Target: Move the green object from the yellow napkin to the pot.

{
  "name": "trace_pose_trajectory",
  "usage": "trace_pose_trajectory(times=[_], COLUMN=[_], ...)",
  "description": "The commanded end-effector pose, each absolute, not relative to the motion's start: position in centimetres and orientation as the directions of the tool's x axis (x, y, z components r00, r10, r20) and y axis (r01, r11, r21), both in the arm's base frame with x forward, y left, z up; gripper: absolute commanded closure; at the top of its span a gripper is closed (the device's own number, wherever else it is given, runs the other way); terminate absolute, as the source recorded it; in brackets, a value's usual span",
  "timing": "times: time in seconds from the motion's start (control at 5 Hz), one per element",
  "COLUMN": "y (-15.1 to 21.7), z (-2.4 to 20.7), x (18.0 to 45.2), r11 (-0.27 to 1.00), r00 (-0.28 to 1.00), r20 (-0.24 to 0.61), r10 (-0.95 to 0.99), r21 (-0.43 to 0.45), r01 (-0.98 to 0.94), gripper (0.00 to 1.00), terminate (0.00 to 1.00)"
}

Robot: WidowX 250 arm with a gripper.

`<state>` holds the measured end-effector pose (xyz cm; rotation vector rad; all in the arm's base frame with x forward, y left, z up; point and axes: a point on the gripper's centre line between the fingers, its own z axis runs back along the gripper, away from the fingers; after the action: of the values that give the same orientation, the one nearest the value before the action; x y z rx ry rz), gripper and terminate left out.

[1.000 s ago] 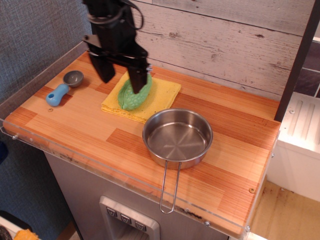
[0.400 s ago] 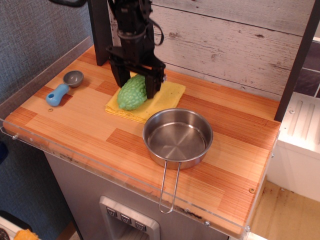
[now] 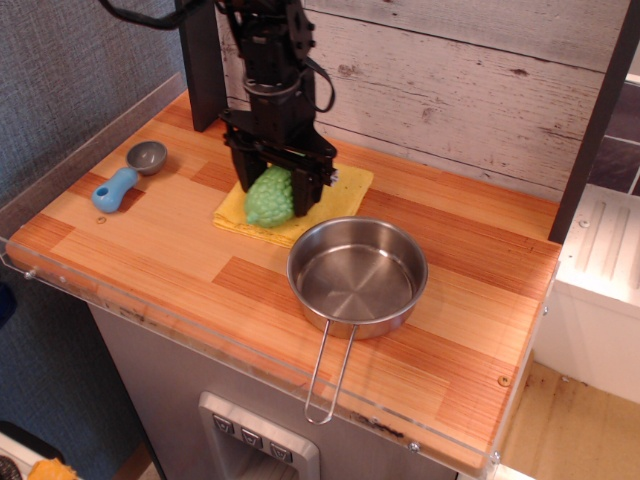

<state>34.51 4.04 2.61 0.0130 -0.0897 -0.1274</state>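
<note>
The light-green bumpy green object (image 3: 268,196) sits low over the yellow napkin (image 3: 342,190) at the back middle of the wooden counter. My black gripper (image 3: 274,190) comes down from above with a finger tight on each side of the green object, so it looks shut on it. I cannot tell if the object is touching the napkin or just above it. The pot (image 3: 346,325), a shiny shallow steel pan, stands empty just to the front right of the napkin. Its wire loop handle (image 3: 326,382) reaches past the front edge.
A small grey scoop with a blue handle (image 3: 118,185) lies at the left of the counter (image 3: 160,250). A planked wall runs along the back. A clear plastic lip edges the counter's front and right sides. A dark post stands at the right.
The gripper has moved right and closed in around the green object, which now looks shorter and more upright. The napkin has slid a little to the right, and the pot's handle has swung slightly left.
</note>
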Motion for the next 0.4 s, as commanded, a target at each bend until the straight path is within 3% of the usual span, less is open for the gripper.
trace_pose_trajectory(times=[0.0, 0.2], y=[1.4, -1.9], z=[10.2, 9.6], x=[33.3, 31.7], r11=[0.975, 0.949], r00=[0.938, 0.92], r20=[0.27, 0.249], r10=[-0.218, -0.302], r21=[0.016, -0.015], r01=[0.222, 0.316], gripper=[1.0, 1.0], terminate=[0.0, 0.0])
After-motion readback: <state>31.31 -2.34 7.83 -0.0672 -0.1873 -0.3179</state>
